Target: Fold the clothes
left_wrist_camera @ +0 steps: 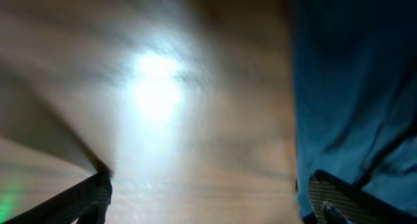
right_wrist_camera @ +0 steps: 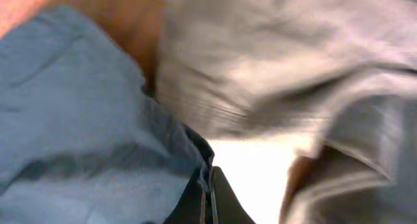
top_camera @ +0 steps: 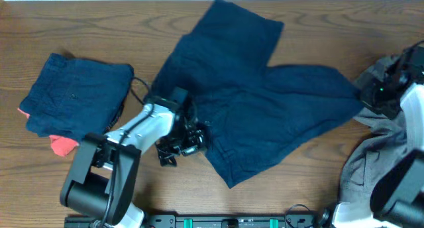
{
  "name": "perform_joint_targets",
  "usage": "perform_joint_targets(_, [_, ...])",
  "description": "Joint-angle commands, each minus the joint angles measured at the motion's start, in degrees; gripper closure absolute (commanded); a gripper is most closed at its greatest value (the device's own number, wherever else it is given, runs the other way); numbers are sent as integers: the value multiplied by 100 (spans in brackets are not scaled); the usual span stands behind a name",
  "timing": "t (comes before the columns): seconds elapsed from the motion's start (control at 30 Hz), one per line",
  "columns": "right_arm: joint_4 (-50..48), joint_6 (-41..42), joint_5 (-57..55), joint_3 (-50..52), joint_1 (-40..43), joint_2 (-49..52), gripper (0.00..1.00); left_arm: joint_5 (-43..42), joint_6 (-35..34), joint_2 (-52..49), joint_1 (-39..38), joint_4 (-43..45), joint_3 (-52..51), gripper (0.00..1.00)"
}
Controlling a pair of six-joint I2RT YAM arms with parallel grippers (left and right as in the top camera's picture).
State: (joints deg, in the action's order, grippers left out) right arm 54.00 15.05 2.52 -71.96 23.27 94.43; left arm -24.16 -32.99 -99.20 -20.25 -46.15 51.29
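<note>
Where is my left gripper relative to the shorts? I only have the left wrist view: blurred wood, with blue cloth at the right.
Observer: From overhead, the left gripper is over bare table at the lower left edge of the spread navy shorts. It is beside the cloth, not on it.
Operator: And what is the right arm doing?
Observer: The right gripper appears shut on the shorts' far right corner, next to a crumpled grey garment.
</note>
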Motion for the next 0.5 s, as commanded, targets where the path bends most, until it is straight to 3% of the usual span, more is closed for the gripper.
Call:
perform_joint_targets(0.0, [393,125,-667,-2,46,-162,99,129,101,-42,470,549,-26,2])
perform_joint_targets(0.17, [1023,470,-911,-2,39,-273,99,127,98,-42,1038,1843,-26,2])
perform_joint_targets(0.4, [1182,459,-914,-2,31,-271,99,129,70,-50,1128,2940,-28,0])
perform_joint_targets(0.43, [1187,459,-911,-2,31,-271,99,129,7,-55,1130,2977,-28,7])
perform_joint_targets(0.47, [1187,459,-911,-2,31,-271,99,129,-74,-74,1130,3005,-28,19])
